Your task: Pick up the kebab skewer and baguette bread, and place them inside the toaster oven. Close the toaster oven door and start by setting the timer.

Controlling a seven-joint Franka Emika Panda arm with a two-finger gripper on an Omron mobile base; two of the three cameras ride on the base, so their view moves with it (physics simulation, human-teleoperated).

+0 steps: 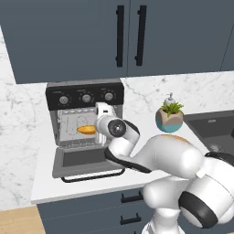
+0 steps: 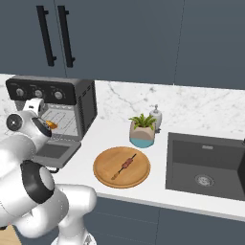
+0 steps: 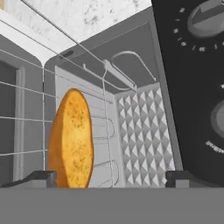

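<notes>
A white bench (image 2: pixel 95 131) runs under dark slate-blue wall cabinets (image 1: pixel 68 36) with black bar handles, backed by a white marble-veined wall (image 2: pixel 191 107). A dark square sink (image 2: pixel 206 165) is set into the bench at the right, and near it stand a small green plant in a tan-and-blue pot (image 2: pixel 142 130) and a white soap dispenser (image 2: pixel 155 116).

The boxy grey metal toaster oven (image 1: pixel 84 119) with its black panel of three silver knobs sits at the left of the bench; its grey-framed glass door (image 1: pixel 84 162) hangs down open, black bar handle at the front edge. The short golden-orange baguette bread (image 3: pixel 71 139), stubby with tapered ends and a speckled crust, lies on the wire rack inside the oven. The thin kebab skewer (image 2: pixel 125 165) with dark red-brown meat chunks rests on a round wooden plate (image 2: pixel 107 174) in front of the plant, well apart from the oven.

The tool (image 3: pixel 111 177) is at the oven mouth, jaws spread wide and holding nothing; the bread lies just beyond, between its dark tips.
</notes>
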